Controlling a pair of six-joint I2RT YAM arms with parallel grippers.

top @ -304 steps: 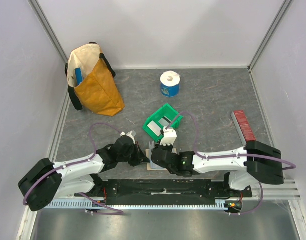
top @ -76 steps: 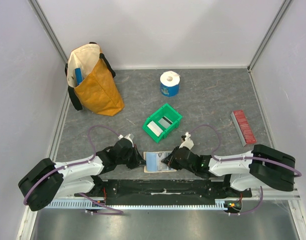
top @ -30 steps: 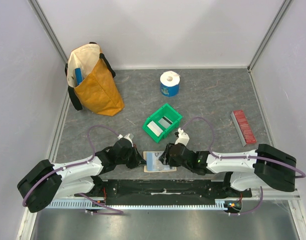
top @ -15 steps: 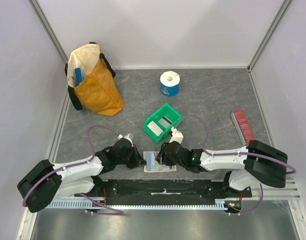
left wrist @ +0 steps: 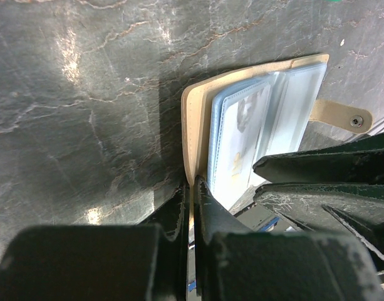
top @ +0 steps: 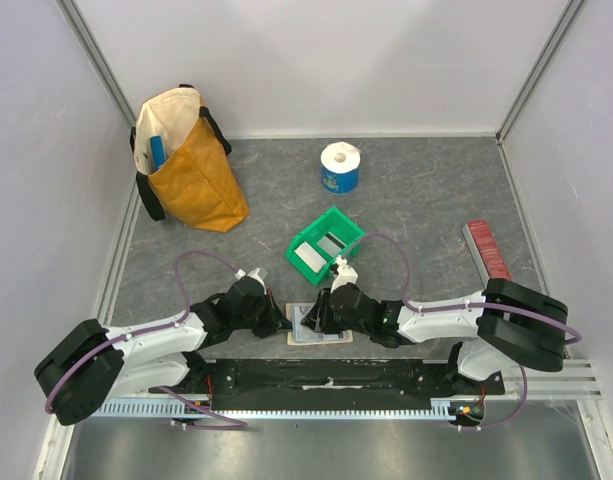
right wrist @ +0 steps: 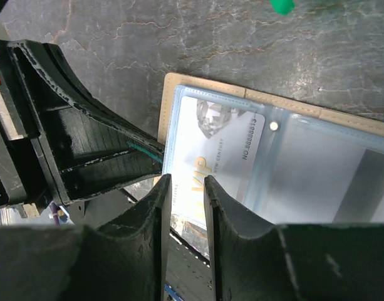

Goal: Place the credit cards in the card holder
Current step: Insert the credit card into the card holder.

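One credit card [right wrist: 220, 147], white with "VIP" printed on it, sits inside a clear pocket of the card holder [left wrist: 193, 125]. It lies open on the grey table [top: 416, 200] close to the near edge, between the two arms. The left gripper [left wrist: 192, 187] has its jaws closed on the tan cover at the holder's edge. The right gripper [right wrist: 183, 183] hangs just above the pocketed card. Its jaws stand only a narrow slit apart, and whether they pinch the pocket sheet I cannot tell. In the top view both grippers cover most of the holder. Two further credit cards [top: 308, 257], one white and one grey, lie in the green bin [top: 352, 223] just behind; their faces are too small to read. Farther back stand a yellow bag [top: 196, 180] and a paper roll [top: 339, 167], and a red strip [top: 488, 250] lies at the right.
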